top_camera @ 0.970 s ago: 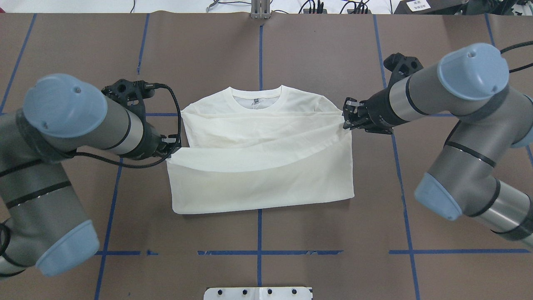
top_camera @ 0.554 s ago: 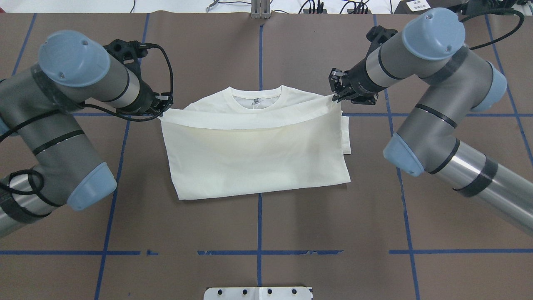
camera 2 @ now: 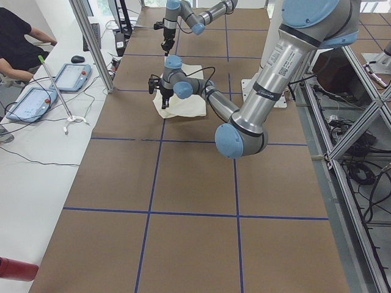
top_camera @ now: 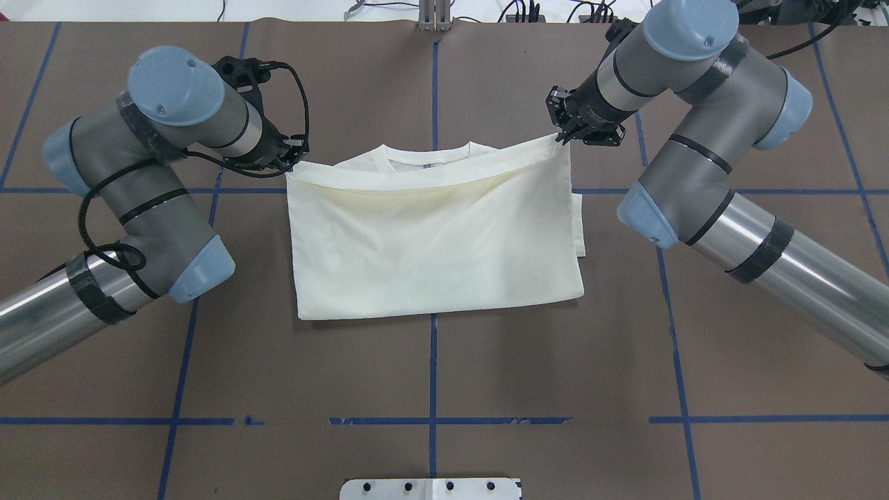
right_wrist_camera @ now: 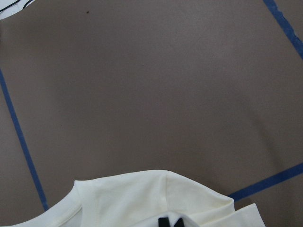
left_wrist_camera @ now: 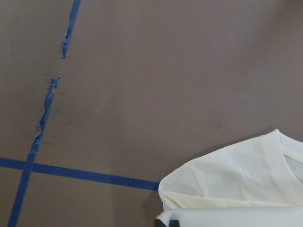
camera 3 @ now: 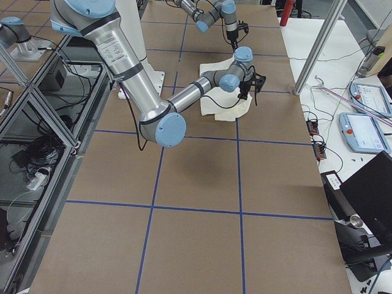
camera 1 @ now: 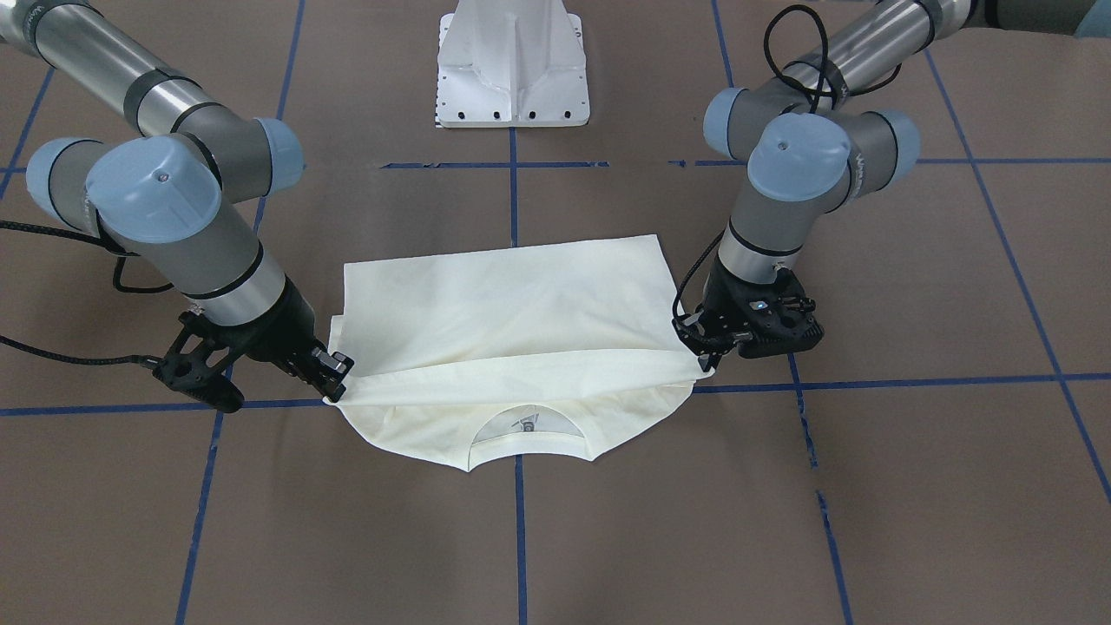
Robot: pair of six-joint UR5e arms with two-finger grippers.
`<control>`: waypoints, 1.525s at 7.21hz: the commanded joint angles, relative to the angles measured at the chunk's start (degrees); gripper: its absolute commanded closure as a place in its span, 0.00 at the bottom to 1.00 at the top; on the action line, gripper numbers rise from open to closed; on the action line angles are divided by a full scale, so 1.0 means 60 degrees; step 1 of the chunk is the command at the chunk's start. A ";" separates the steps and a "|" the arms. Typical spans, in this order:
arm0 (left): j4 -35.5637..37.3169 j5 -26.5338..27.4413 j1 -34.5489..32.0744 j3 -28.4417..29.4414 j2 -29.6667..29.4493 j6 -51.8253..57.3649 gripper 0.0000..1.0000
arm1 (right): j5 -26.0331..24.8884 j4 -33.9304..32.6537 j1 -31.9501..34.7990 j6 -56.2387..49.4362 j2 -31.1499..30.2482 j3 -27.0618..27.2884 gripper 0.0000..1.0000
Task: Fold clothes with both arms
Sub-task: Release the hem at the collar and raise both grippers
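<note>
The cream T-shirt [top_camera: 430,236] lies plain side up on the brown table, and its cat print is hidden. Its lower part is doubled over towards the collar [top_camera: 427,156]. My left gripper [top_camera: 290,161] is shut on the left corner of the lifted hem, just off the table. My right gripper [top_camera: 561,135] is shut on the right corner. In the front-facing view the hem [camera 1: 521,369] hangs between the left gripper [camera 1: 699,358] and the right gripper [camera 1: 334,382], just short of the collar [camera 1: 529,438]. Each wrist view shows a shoulder of the shirt [left_wrist_camera: 236,189] [right_wrist_camera: 142,203].
The white pedestal base [camera 1: 512,69] stands at the robot's side of the table. Blue tape lines [top_camera: 432,83] cross the brown surface. A side table with tablets [camera 2: 30,104] and a seated person lies beyond the far edge. Aluminium frame posts [camera 3: 318,43] stand by the table.
Both grippers have carried the hem away from the robot, over the shirt's body, up to the collar. The folded layer now covers the sleeves and most of the chest.
</note>
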 commanded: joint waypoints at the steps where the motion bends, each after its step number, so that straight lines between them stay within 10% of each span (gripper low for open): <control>1: -0.0317 0.0031 -0.0011 0.0524 -0.0150 -0.0006 1.00 | -0.0016 0.0005 0.0003 -0.0031 0.0025 -0.0453 1.00; 8: -0.0332 0.0016 -0.0099 0.0583 -0.0340 -0.0035 1.00 | -0.0016 0.0005 -0.0158 -0.0031 0.0142 -0.0470 1.00; 9: -0.0317 0.0016 -0.0098 0.0583 -0.0340 -0.0035 1.00 | -0.0016 0.0005 -0.0187 -0.0031 0.0127 -0.0470 0.68; 10: -0.0317 0.0031 -0.0084 0.0597 -0.0311 0.0038 0.26 | -0.0088 0.0020 -0.0274 -0.0031 0.0127 -0.0485 0.01; 11: -0.0288 0.0031 -0.0084 0.0583 -0.0311 0.0067 0.00 | -0.0031 0.0252 -0.0260 -0.0031 0.0040 -0.0485 0.00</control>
